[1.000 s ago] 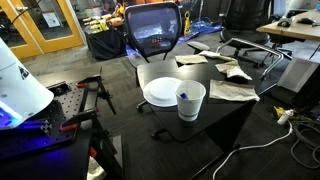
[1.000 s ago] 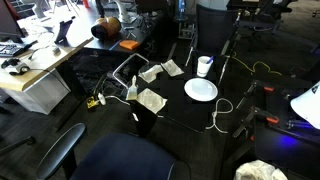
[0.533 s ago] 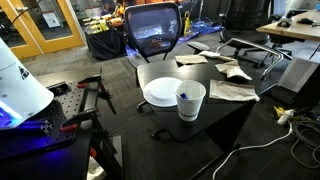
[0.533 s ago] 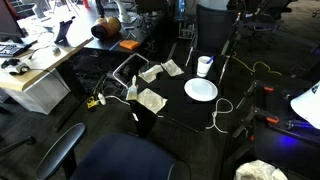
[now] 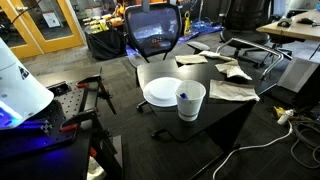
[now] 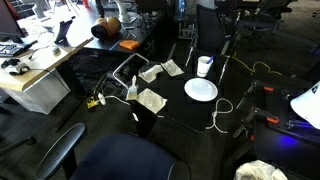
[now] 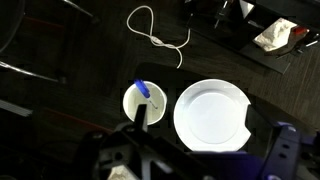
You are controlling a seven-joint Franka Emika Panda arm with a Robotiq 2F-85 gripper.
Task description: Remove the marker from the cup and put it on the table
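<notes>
Marker (image 7: 143, 93) near-upright in cup (image 7: 128, 103) — blue end topmost, tool (image 7: 140, 148) blurred, fully open

The gripper (image 7: 140, 140) is a dark blur cut off by the wrist view's lower edge, jaws open. The marker (image 7: 143, 92) hides its lower end inside the cup (image 7: 129, 103); in an exterior view the cup (image 6: 204, 66) is too small to show it.

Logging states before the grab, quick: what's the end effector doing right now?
End effector: dark and blurred in the wrist view, but fully open; the marker sits in the cup, ungrasped.
</notes>
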